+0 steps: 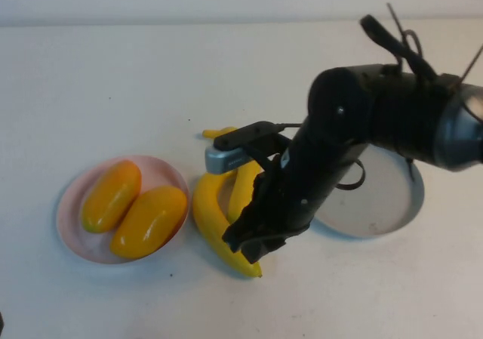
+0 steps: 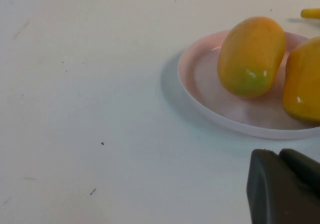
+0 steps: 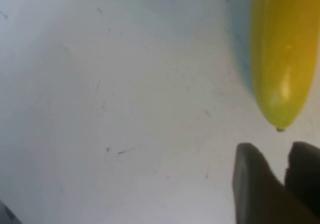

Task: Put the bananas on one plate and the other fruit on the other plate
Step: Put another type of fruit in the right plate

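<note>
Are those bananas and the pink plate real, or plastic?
The bananas look like glossy plastic: smooth, even yellow, shiny highlights, no bruises. The pink plate seems matte plastic or ceramic; I can't tell which. The right gripper hovers over the bananas; the left gripper waits beside the plate.

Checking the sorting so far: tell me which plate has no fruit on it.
The grey plate, partly hidden behind the right arm, holds no visible fruit. The pink plate carries both mangoes. The right tool is over the bananas; the left tool sits beside the pink plate.

Two mangoes (image 1: 134,209) lie on the left plate (image 1: 75,226) (bananas (image 1: 215,218) beside it), another plate (image 1: 392,203) right.
</note>
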{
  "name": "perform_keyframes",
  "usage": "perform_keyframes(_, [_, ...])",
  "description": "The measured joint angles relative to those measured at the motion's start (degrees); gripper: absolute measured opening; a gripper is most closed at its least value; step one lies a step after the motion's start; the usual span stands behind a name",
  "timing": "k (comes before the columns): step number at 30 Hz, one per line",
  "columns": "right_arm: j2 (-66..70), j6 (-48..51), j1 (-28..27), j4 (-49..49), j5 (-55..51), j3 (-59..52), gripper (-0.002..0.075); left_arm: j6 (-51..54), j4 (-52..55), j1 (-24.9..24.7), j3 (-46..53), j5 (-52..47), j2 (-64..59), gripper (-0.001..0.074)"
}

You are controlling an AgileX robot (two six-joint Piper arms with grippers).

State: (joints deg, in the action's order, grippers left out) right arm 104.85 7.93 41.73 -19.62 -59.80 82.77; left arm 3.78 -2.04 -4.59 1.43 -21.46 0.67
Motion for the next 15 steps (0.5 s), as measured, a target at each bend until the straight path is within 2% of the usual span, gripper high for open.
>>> perform_keyframes(7, [8.69, -0.26, 0.39, 0.6, -6.98, 11.42, 0.0365, 0.0, 0.0, 0.0, 0.0, 0.0, 0.0, -0.0004])
perform_keyframes(15, [15.31, -2.79, 0.61, 1.65, -8.27, 20.45, 0.0437, 0.0, 0.0, 0.0, 0.0, 0.0, 0.0, -0.0004])
